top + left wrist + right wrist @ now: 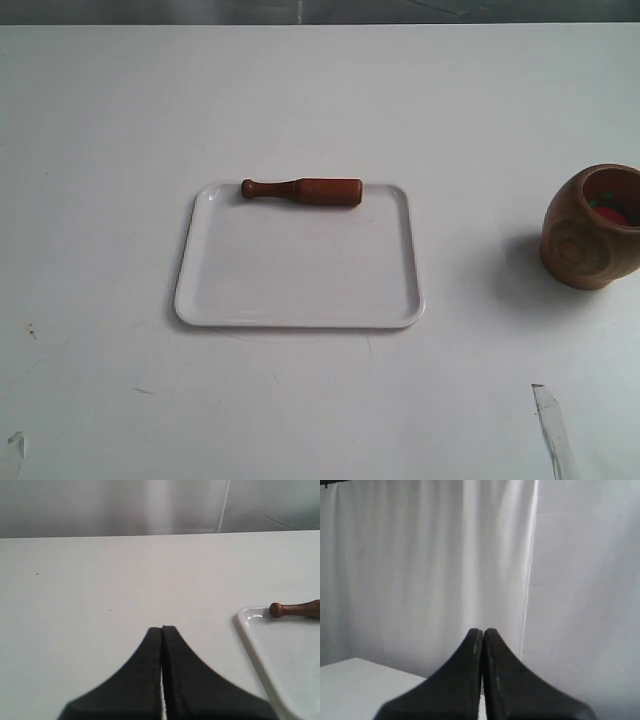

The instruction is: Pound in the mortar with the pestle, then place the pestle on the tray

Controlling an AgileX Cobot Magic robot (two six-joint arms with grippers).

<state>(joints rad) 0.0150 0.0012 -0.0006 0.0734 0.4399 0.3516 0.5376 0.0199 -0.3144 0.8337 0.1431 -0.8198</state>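
Observation:
The dark reddish-brown pestle lies flat along the far rim of the white tray, its knobbed handle pointing left. The light-brown mortar stands on the table at the right edge, reddish bits showing inside. No gripper appears in the exterior view. In the left wrist view my left gripper is shut and empty above bare table, with the tray's corner and the pestle's knob off to one side. My right gripper is shut and empty, facing a white curtain.
A white curtain hangs behind the table. A strip of whitish tape lies on the table at the front right, and small dark marks dot the front left.

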